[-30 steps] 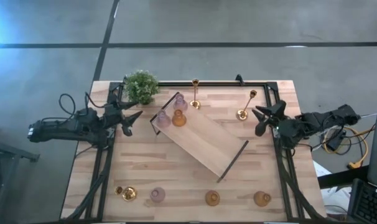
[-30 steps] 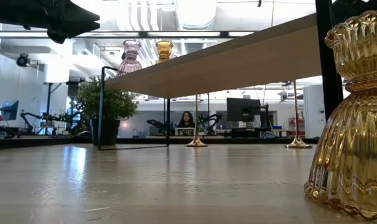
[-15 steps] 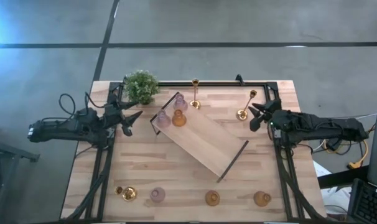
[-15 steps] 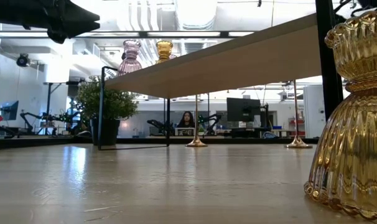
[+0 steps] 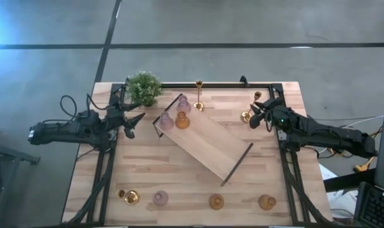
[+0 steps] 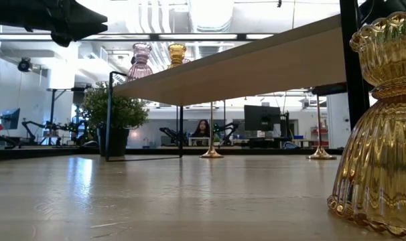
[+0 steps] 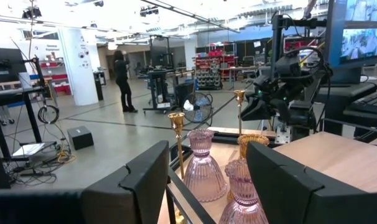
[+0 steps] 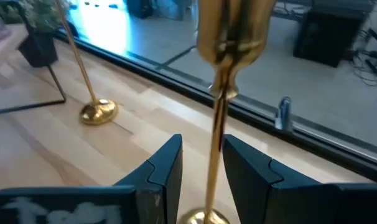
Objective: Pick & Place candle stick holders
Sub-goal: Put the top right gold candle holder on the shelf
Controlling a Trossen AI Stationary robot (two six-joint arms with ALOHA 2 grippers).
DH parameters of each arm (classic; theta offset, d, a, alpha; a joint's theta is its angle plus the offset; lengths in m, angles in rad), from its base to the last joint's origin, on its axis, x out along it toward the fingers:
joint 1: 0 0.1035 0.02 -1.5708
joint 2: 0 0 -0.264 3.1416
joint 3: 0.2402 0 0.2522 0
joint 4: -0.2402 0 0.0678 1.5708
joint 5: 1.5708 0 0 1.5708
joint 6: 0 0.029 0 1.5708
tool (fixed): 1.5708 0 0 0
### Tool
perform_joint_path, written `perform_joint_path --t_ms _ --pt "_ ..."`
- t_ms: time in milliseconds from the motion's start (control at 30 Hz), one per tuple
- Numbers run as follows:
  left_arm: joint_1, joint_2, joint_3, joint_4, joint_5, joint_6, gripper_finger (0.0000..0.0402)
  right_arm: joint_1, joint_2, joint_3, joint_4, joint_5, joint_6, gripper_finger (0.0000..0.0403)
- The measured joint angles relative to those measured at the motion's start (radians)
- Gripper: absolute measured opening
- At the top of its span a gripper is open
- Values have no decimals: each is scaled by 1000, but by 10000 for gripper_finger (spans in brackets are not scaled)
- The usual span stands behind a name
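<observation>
Reaching at the table's back-right corner in high view, right gripper (image 5: 254, 118) sits by a shiny gold thin-stemmed candle holder (image 5: 247, 116); left gripper (image 5: 134, 125) waits at left edge, fingers apart. Right wrist view: dark fingers (image 8: 162, 163) apart either side of the gold stem (image 8: 217, 118), not clamped.

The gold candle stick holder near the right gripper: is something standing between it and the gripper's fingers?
Nothing visible does. The right gripper is open, and the stem of the gold candle stick holder already stands in the gap between its fingers, with no other object between them.
</observation>
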Motion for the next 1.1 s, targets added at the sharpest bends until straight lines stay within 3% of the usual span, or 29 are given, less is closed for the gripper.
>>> perform_joint_path --t_ms 300,600,767,933,1100 --pt "0 0 0 -8 0 -11 220 -39 0 -31 63 -14 -44 96" --pt "0 0 0 -9 0 -15 220 -48 0 -91 208 -11 -111 19" --pt "0 0 0 -16 0 -15 220 -53 2 -95 236 -13 -125 13" --pt "0 0 0 -16 0 -15 220 -53 2 39 218 -14 -198 11" --pt "0 0 0 -15 0 -15 220 -53 41 288 76 -77 -248 10"
